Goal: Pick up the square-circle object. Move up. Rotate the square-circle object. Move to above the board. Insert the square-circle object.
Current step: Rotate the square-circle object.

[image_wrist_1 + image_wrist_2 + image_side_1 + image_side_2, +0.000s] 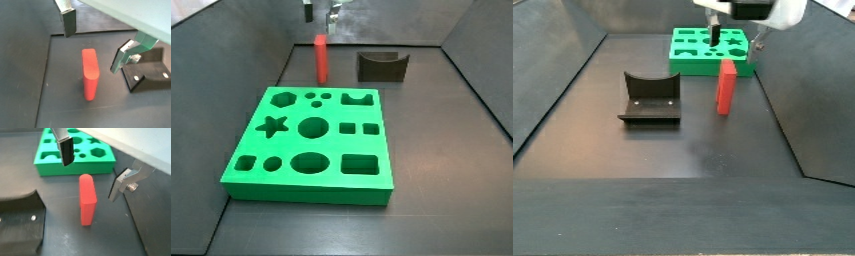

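The square-circle object, a slim red piece, stands upright on the dark floor in both side views (322, 57) (726, 87) and in both wrist views (89, 72) (87, 200). The gripper (93, 50) (91, 179) is open and empty, just above the piece, with one finger on each side of its top. It also shows in both side views (318, 15) (736, 38). The green board (331, 143) with several shaped holes lies flat next to the piece and shows in other views too (694, 68) (73, 168).
The dark fixture (382, 65) (651, 100) stands on the floor beside the red piece. It also shows in both wrist views (150, 75) (20, 223). Grey walls enclose the floor.
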